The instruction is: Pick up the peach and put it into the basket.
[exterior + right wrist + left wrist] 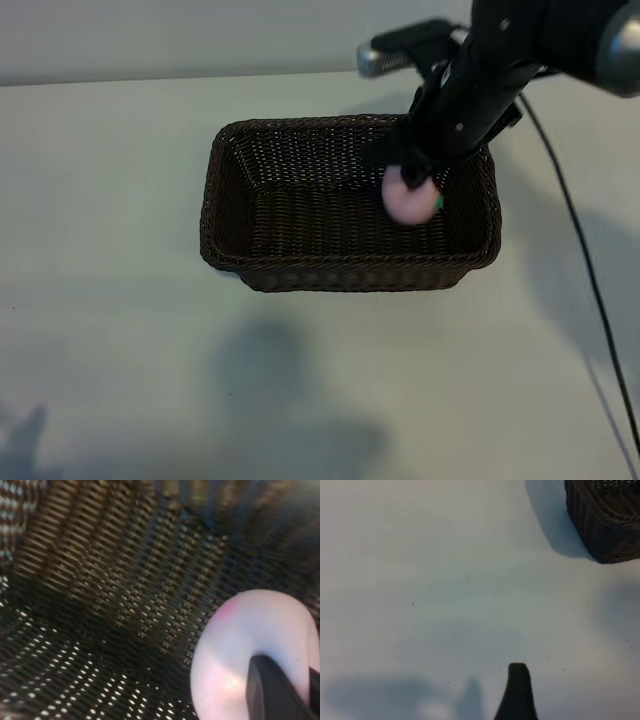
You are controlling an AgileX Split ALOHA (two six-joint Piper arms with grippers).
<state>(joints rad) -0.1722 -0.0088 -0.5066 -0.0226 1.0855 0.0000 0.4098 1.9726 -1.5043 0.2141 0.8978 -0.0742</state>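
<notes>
Pale, matte desk [100, 330] takes up the left of the scene and nothing lies on it there. The left pincer [518, 690] is parked over that bare stretch, away from the basket; only one dark fingertip is caught by its wrist camera, and its jaws are judged to stand wide with nothing between them.

Toward the middle, the basket [225, 215] of dark brown wicker is set on the desk, its braided rim and sloping sides unbroken. Nothing is seen inside it apart from what the right arm carries. The weave is judged stiff enough to take a dropped toy without shifting.

At the basket's right end, the peach [408, 198] is held above the woven floor by the right pincer [417, 180], whose jaws are drawn narrow onto it from above. In the right wrist view a dark finger [272, 692] is pressed against the pink skin. The peach is judged light, smooth and somewhat slippery, probably slightly yielding; a hold across its widest part is best, since a pinch nearer the top could let it squirt free. The near wall on the right is the only thing close enough to be brushed. Whether the fruit touches the floor yet cannot be told.
</notes>
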